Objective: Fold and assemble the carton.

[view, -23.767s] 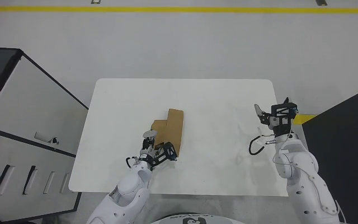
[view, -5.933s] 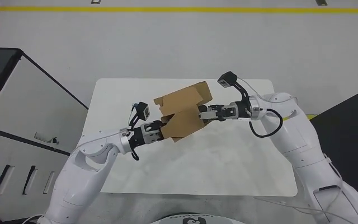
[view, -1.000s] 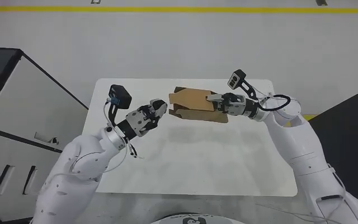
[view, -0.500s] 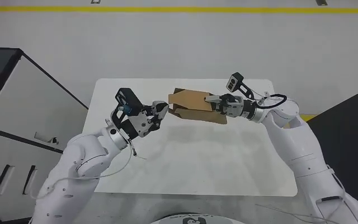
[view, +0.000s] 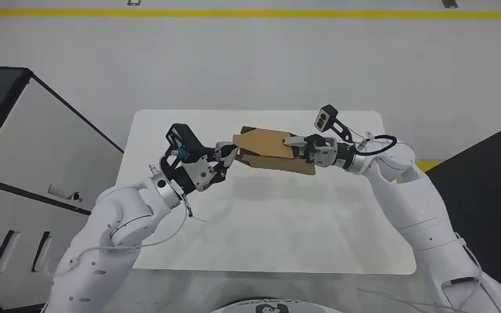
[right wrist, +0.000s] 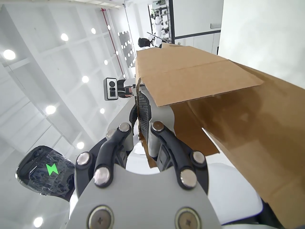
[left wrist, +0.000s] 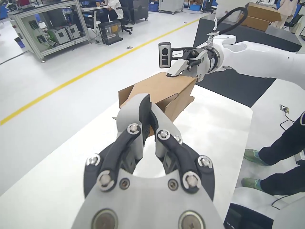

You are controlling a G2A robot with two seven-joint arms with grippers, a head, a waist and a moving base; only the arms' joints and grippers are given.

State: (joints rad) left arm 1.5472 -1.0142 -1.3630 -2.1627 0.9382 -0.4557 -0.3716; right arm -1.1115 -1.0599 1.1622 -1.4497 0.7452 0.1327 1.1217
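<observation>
Carton (view: 270,149): brown, partly opened into a tube, raised over the 12 o'clock half of the counter (view: 313,235), near its middle. Long axis along 9–3 o'clock, slightly tilted. End flaps loose, not yet folded in.

Right claw (view: 296,147): closed on a carton panel at the 3 o'clock end, cardboard edge pinched in it. Appears to bear the whole weight.

Left claw (view: 227,154): at the 9 o'clock end, at the open mouth, touching a flap edge or just short of it; cannot tell which. Open or closed: closed.

Key relation: from left claw, carton at 3 o'clock, end-on, long axis aimed straight at it. Left arm nearer the unfolded 9 o'clock flaps; right arm tied up holding.

Judgement: step in hand probably tucking the 9 o'clock flaps against the right-hand hold. Risk: slip of panel in the grip, or collapse of tube, under a push along the axis.
</observation>
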